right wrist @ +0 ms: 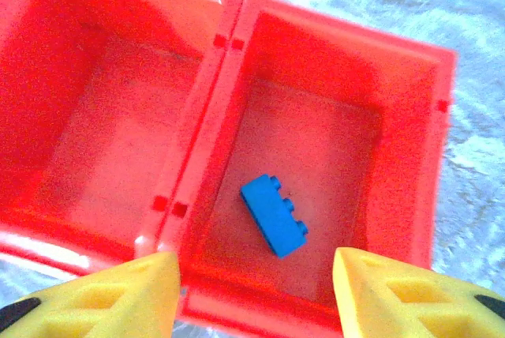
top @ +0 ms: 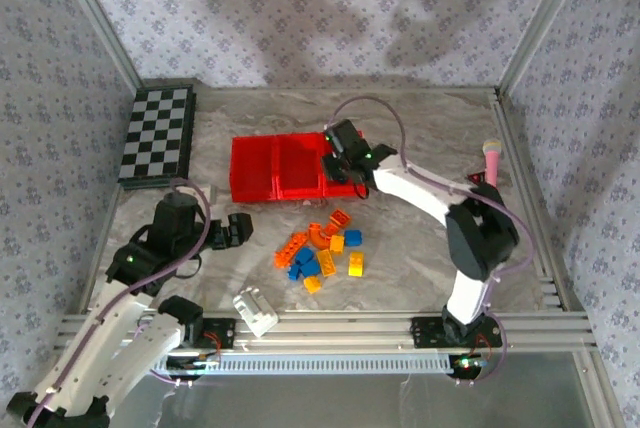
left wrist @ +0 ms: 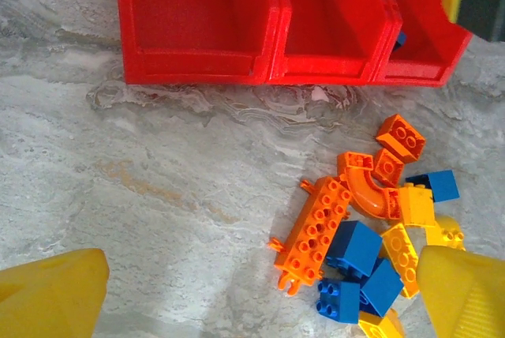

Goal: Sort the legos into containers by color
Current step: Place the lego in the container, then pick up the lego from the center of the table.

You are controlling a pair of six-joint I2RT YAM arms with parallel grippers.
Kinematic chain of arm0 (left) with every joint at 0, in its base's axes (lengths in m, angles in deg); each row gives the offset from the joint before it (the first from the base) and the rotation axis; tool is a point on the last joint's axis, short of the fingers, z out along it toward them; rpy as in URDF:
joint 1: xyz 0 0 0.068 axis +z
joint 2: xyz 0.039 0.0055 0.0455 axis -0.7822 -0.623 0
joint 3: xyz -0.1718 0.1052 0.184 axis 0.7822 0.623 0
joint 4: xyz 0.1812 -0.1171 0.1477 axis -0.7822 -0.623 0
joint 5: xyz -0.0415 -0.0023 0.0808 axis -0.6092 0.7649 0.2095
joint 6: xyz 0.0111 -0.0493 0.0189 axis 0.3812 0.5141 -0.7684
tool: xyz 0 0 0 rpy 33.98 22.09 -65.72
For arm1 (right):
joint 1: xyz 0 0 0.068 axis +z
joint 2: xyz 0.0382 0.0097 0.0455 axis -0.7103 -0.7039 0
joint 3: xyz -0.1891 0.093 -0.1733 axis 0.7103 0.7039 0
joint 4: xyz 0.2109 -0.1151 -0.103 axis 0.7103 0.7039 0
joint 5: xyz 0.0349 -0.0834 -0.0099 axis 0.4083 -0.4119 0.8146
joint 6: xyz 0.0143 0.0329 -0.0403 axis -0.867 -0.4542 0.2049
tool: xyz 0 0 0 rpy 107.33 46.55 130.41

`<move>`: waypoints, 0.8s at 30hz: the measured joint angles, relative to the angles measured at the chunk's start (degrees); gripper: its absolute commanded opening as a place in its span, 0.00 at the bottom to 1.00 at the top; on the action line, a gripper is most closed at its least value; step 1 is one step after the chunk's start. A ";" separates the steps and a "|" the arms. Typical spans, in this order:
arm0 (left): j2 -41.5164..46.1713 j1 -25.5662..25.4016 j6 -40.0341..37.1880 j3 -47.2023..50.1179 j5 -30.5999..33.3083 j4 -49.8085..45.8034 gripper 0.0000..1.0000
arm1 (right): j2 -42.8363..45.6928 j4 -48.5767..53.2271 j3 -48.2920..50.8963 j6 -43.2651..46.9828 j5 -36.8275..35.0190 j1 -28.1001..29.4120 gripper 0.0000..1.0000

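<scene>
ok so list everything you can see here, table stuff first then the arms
red plastic open-top bins: three, red, joined in a row at the back of the table
blue studded brick: one, blue, lying inside the right-end bin
loose studded plastic bricks: about a dozen, orange, yellow and blue, piled in front of the bins
white blocky object: one, white, near the front edge, left of the pile
checkered board: one, black and white, far left corner
pink-tipped stick: one, pink and pale, right edge; too small to identify
marbled table: one, grey
left gripper: one, yellow fingers, open, left of the pile
right gripper: one, yellow fingers, open and empty, above the right-end bin
</scene>
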 measured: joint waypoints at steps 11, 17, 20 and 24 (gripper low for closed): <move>-0.61 0.00 0.00 0.24 -1.40 0.37 1.00 | 16.87 14.51 13.62 -26.21 -4.81 3.32 0.62; -0.94 0.00 0.00 0.37 -1.77 0.46 1.00 | 18.56 16.92 22.62 -27.47 -1.88 6.34 0.63; -0.94 0.00 0.00 0.37 -1.77 0.61 1.00 | 20.98 16.37 24.57 -17.46 -2.95 11.74 0.68; -0.94 0.00 0.00 0.37 -1.90 0.63 1.00 | 26.91 12.74 26.91 3.43 -4.09 20.74 0.73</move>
